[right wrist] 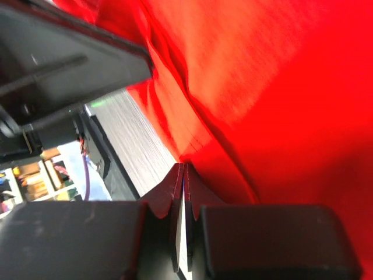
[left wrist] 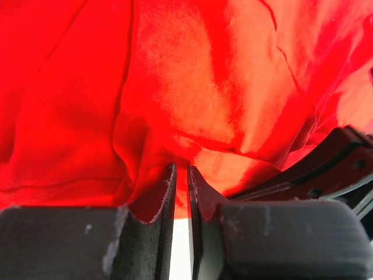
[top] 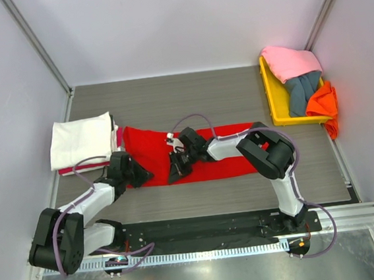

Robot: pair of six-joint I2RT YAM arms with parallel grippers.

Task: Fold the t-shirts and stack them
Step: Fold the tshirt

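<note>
Two arms, each ending in one gripper: the left gripper (top: 145, 178) and the right gripper (top: 176, 174). That makes two pairs of jaws, and each wrist view shows two fingers (left wrist: 148, 207).

One surface (top: 235, 92). One yellow tray (top: 274, 98).

Five shirts can be told apart by colour:
- one red shirt (top: 149, 147)
- one white shirt (top: 81, 140)
- one pink shirt (top: 290, 62), at the tray
- one grey-blue shirt (top: 302, 92), at the tray
- one orange shirt (top: 321, 104), at the tray

One pink-red edge (top: 77, 169) shows under the white shirt. Whether it is a sixth shirt cannot be told.
</note>
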